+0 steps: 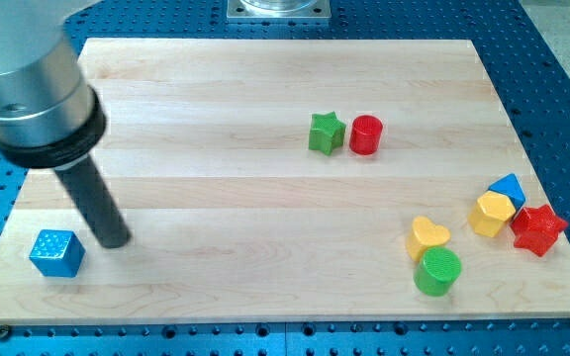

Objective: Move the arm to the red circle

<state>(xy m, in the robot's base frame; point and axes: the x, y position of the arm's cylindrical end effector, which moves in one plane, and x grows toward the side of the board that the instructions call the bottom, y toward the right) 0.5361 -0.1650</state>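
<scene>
Camera view: our rod has no pincer, so nothing to open or close. My tip [113, 240] sits at the board's [216, 89] lower left, just right of the blue cube [56, 253]. Red circle [366, 134], a short glossy cylinder, stands upper centre-right, just right of the green star [327, 132], well apart from my tip

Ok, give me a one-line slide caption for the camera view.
My tip rests beside the blue cube at the board's lower left, far from the red circle next to the green star.
</scene>
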